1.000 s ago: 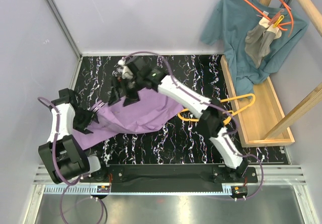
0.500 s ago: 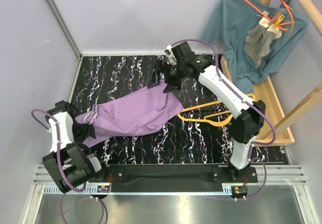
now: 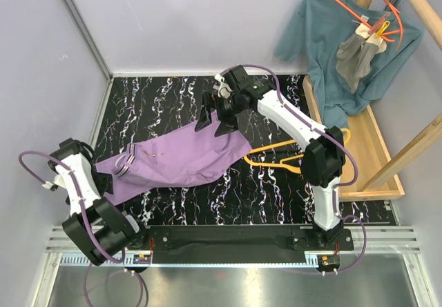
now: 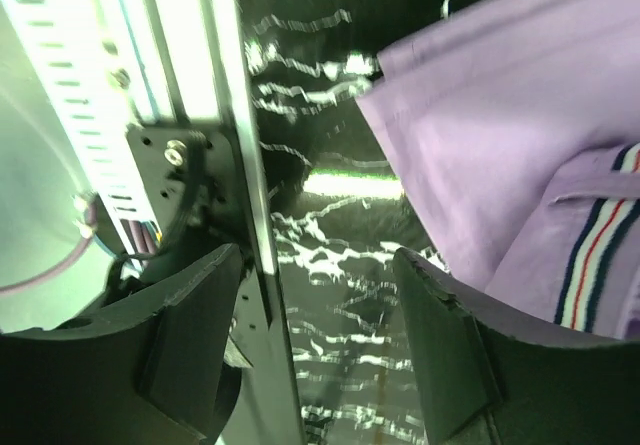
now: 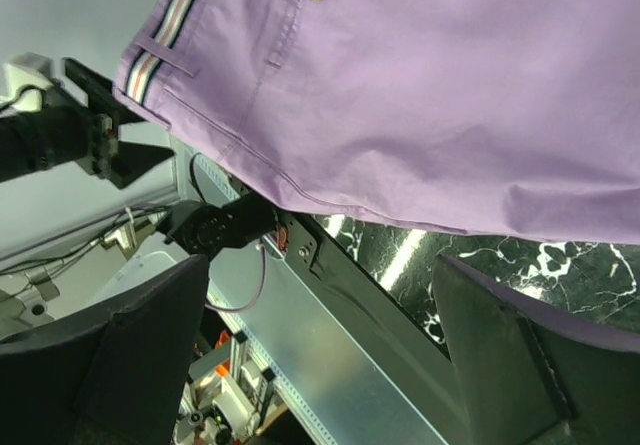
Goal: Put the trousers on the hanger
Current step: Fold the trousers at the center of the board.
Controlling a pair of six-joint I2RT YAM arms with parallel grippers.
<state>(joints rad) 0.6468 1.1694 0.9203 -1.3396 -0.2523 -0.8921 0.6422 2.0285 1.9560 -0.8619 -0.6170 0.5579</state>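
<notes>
— Top external first: where do the trousers [image 3: 179, 156] lie?
— Flat on the table [image 3: 166, 93], spread slantwise. The striped waistband [image 3: 124, 164] points to the near left and the legs run toward the far middle.
— And the hanger [image 3: 262, 162]?
— On the table just right of the trousers, partly under the right arm. One shoulder end reaches over the rim of the wooden tray [image 3: 362, 169]. The trousers are not on it.
— What about the left gripper [image 3: 103, 181]?
— Low at the near left, just beside the waistband. In its wrist view the jaws stand apart with nothing between them; the table edge shows below, and the purple cloth lies off to one side.
— The right gripper [image 3: 215, 119]?
— Over the far end of the legs. Its wrist view shows the fingers [image 5: 130, 365] spread wide above the cloth, gripping nothing. Whether a tip touches the fabric, I cannot tell.
</notes>
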